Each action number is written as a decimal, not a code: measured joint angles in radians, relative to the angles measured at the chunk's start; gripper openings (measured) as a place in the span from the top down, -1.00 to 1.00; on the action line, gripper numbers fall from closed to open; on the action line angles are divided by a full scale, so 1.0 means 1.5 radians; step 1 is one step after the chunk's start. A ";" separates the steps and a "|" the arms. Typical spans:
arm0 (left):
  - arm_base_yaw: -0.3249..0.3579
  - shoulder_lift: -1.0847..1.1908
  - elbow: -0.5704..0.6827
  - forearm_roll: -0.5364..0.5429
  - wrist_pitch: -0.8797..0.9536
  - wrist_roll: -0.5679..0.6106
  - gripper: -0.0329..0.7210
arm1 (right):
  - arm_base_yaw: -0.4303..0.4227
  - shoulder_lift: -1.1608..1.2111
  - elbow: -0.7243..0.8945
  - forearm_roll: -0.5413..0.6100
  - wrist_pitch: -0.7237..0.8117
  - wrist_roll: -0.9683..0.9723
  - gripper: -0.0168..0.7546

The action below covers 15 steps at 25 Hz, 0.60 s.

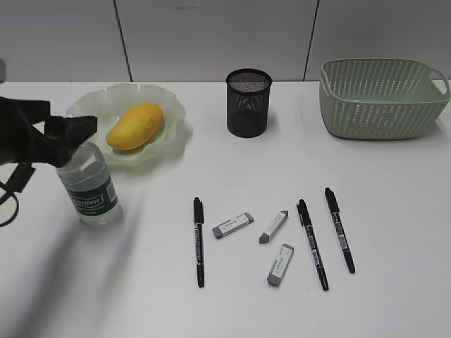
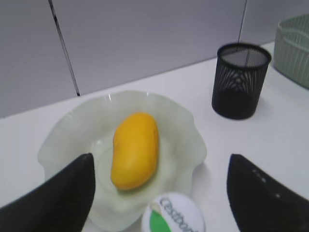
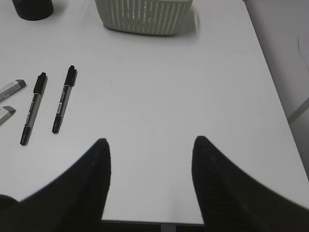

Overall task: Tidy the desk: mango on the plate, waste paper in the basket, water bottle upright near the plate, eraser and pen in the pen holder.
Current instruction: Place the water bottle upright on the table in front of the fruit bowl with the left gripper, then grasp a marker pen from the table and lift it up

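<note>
As seen from outside, my left gripper (image 1: 70,137) stands spread around the cap end of the upright water bottle (image 1: 89,189), which sits just beside the plate (image 1: 91,105) holding the mango (image 1: 134,126). From my left wrist, the bottle's cap lies between my parted jaws, untouched; the smooth, light bottle looks prone to tipping, so a hold low on the label would suit. From my right wrist, my right gripper (image 3: 149,164) hangs spread and empty, with slim, stiff pens (image 3: 63,99) ahead to its left, best pinched mid-barrel.
</note>
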State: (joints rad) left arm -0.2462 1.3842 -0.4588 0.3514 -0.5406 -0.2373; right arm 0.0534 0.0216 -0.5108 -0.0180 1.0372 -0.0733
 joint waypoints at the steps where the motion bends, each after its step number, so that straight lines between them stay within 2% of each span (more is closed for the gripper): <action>1: 0.000 -0.022 0.000 -0.001 0.007 -0.004 -0.80 | 0.000 0.000 0.000 0.000 0.000 0.000 -0.17; 3: 0.000 -0.088 -0.001 -0.016 0.053 -0.026 -0.78 | 0.000 0.000 0.000 0.000 0.000 0.000 -0.17; 4: -0.001 -0.127 -0.007 -0.027 0.113 -0.036 -0.73 | 0.000 0.000 0.000 0.000 0.000 0.000 -0.17; 9: -0.001 -0.286 -0.069 -0.065 0.592 -0.050 -0.43 | 0.000 0.000 0.000 0.000 0.000 0.000 -0.17; 13: -0.001 -0.447 -0.083 -0.086 0.894 -0.041 -0.37 | 0.000 0.000 0.000 0.000 0.000 0.000 -0.17; 15: -0.001 -0.533 -0.085 -0.094 0.992 -0.030 -0.36 | 0.000 0.000 0.000 0.000 0.000 0.000 -0.17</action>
State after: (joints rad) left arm -0.2471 0.5850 -0.5870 0.2111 0.9479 -0.2822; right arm 0.0534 0.0216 -0.5108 -0.0180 1.0372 -0.0733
